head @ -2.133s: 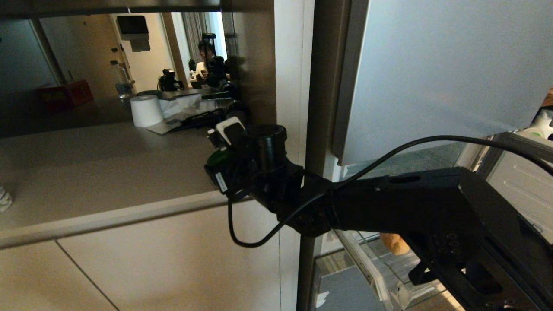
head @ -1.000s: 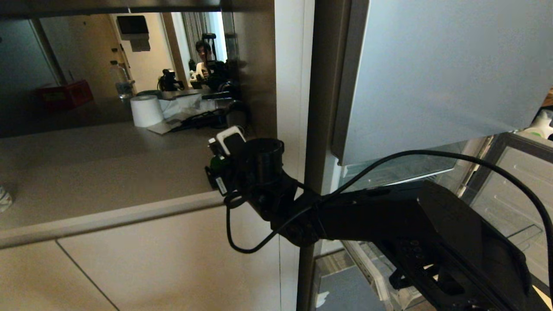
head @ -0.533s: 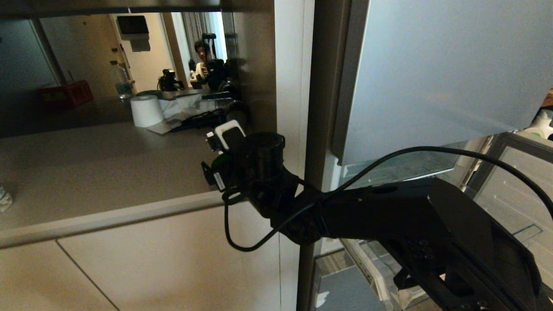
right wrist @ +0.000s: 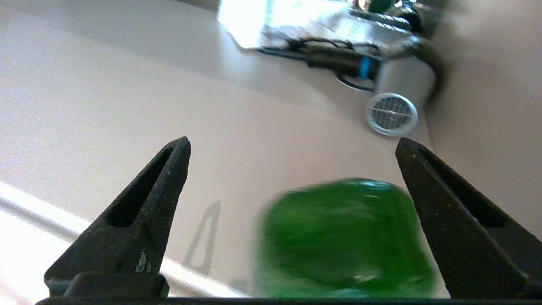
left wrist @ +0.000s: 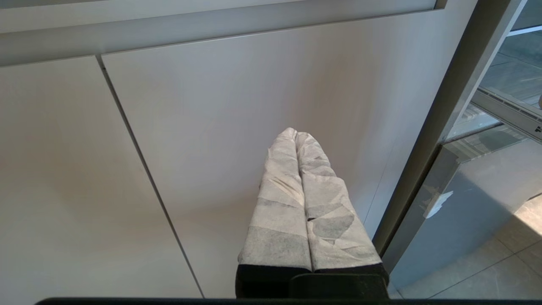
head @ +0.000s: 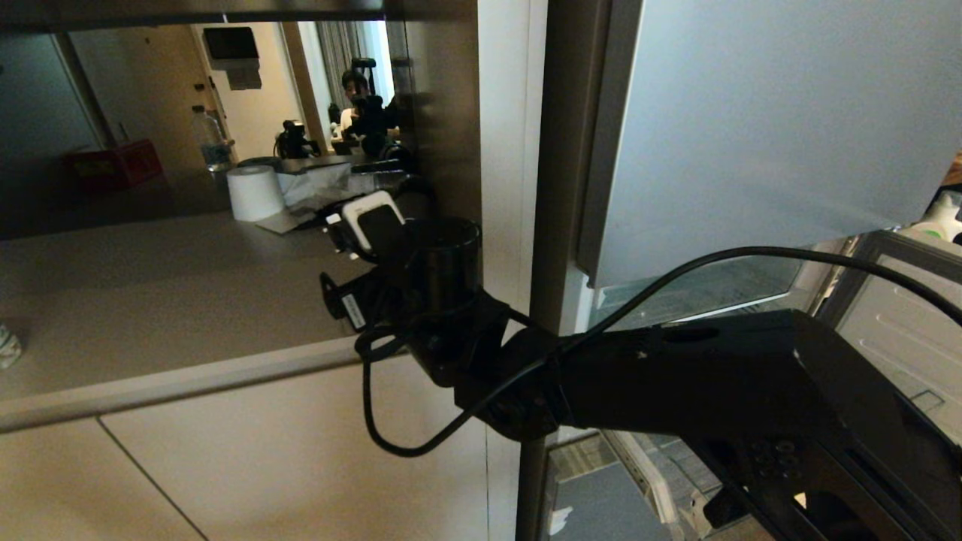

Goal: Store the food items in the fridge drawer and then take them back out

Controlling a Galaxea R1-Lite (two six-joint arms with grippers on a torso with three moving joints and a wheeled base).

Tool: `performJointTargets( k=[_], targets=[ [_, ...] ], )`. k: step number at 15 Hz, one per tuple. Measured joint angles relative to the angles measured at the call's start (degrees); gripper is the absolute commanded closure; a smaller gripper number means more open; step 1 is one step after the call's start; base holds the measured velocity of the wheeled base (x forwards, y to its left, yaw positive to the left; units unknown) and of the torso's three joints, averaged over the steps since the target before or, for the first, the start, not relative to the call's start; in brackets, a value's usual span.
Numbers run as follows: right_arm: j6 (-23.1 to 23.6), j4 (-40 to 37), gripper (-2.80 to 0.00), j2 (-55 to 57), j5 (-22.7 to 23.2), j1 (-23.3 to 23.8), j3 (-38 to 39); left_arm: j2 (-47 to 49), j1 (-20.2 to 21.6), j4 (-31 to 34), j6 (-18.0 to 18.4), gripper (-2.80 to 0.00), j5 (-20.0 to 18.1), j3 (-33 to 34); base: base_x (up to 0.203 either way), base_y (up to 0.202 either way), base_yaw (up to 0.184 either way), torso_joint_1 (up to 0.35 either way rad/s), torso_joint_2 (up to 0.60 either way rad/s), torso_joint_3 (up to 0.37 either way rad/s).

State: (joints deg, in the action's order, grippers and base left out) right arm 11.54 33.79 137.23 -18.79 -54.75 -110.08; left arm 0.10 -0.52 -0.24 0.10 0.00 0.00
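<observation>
My right gripper (right wrist: 293, 142) hangs open over the beige counter (head: 150, 300), near the counter's front edge beside the fridge. The green bell pepper (right wrist: 345, 237) lies on the counter between the open fingers, close against one finger (right wrist: 449, 220) and far from the other; it looks blurred. In the head view the right arm's wrist (head: 436, 285) hides the pepper. The fridge drawer (head: 650, 481) shows low down behind the forearm, pulled out. The potato is hidden. My left gripper (left wrist: 295, 132) is shut and empty, parked in front of a cabinet door.
A paper roll (head: 255, 191) and cables are at the counter's back; a water bottle (head: 212, 143) and a red box (head: 113, 165) show beyond it. A silver cylinder (right wrist: 391, 112) lies by the wall past the pepper. The fridge's tall door (head: 751, 128) rises on the right. A person (head: 353, 86) stands far behind.
My right wrist has moved left and a little up along the counter's front edge. The green patch seen under it earlier no longer shows in the head view. The left arm is still.
</observation>
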Motion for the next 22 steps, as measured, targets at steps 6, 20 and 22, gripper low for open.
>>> performJointTargets(
  k=[6, 20, 22],
  targets=[
    [0.2, 0.2, -2.80, -4.6, -1.6, -0.7, 3.2, 0.0, 0.0, 0.0, 0.0, 0.00, 0.0, 0.0, 0.000, 0.000, 0.000, 0.000, 0.00, 0.000],
    [-5.7, 12.4, 0.00, -42.5, -5.7, -2.6, 77.9, 0.0, 0.0, 0.0, 0.0, 0.00, 0.0, 0.0, 0.000, 0.000, 0.000, 0.000, 0.00, 0.000],
    [-10.6, 10.2, 0.00, -45.3, -9.1, 0.8, 83.5, 0.0, 0.0, 0.0, 0.0, 0.00, 0.0, 0.0, 0.000, 0.000, 0.000, 0.000, 0.00, 0.000]
  ],
)
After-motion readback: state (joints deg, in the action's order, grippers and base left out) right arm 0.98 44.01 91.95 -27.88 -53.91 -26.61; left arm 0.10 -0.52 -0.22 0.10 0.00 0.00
